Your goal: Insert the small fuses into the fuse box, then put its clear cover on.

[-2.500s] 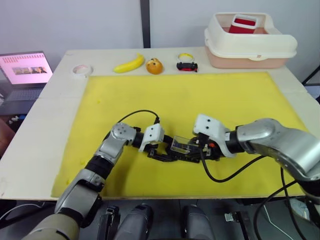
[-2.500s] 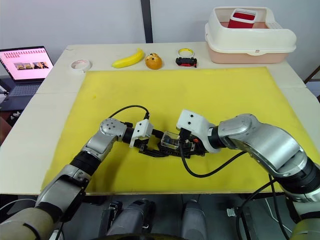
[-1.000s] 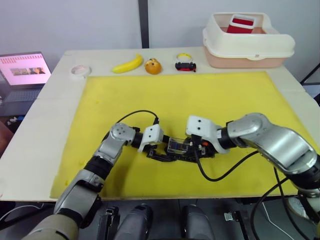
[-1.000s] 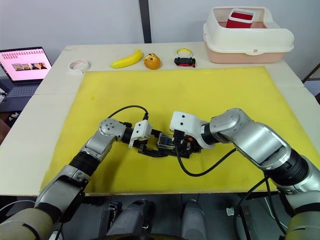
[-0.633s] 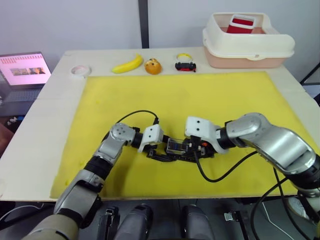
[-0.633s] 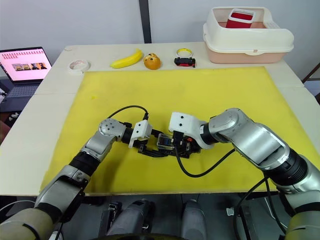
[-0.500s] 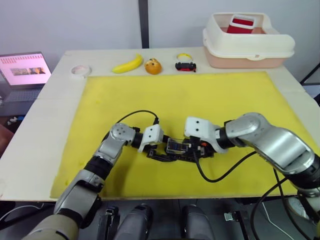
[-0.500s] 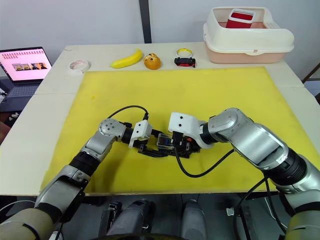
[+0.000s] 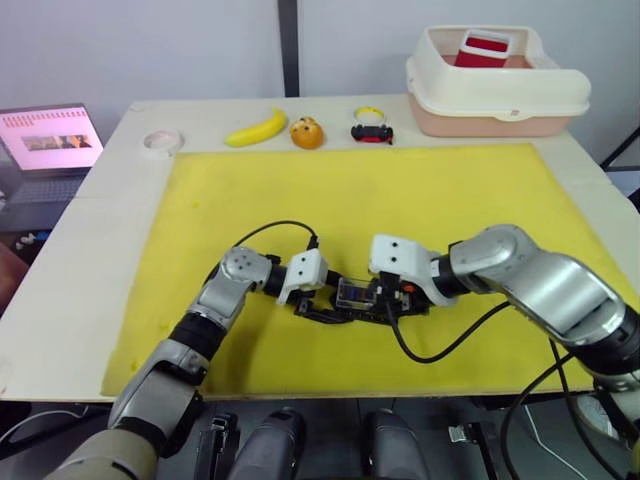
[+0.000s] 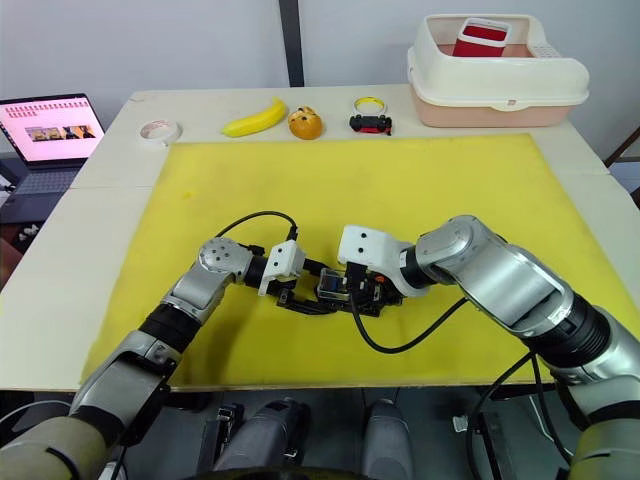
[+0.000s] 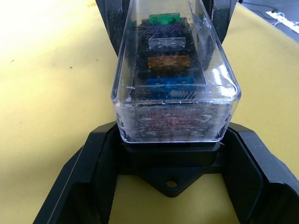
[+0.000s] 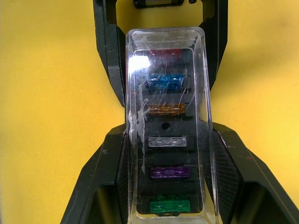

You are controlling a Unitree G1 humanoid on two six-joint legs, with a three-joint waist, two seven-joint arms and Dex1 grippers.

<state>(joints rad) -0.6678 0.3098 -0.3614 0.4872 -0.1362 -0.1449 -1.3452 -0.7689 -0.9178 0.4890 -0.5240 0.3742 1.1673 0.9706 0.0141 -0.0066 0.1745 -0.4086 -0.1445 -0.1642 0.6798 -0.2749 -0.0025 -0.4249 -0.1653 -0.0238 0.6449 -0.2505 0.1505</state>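
**Cover on the fuse box, both grippers at its ends**

Nearest us, on the yellow mat (image 9: 420, 200), our left gripper (image 9: 312, 297) and right gripper (image 9: 388, 296) meet end to end around the fuse box (image 10: 330, 300). Each wrist view shows that arm's fingers (image 11: 100, 177) spread either side of the box, bracketing one end; we cannot tell whether they press on it. The clear cover (image 12: 166, 116) sits over the block, and the small fuses (image 12: 167, 142) stand in a row beneath it, green, purple, grey, amber, blue and red.

We judge the cover placed but perhaps not clicked home. If either arm pulls away unevenly, a finger could catch the cover's edge and lift it, or drag the light box across the mat.

Farther back on the counter (image 9: 110, 230) lie a banana (image 9: 258, 128) and a cream tub (image 9: 497, 85).
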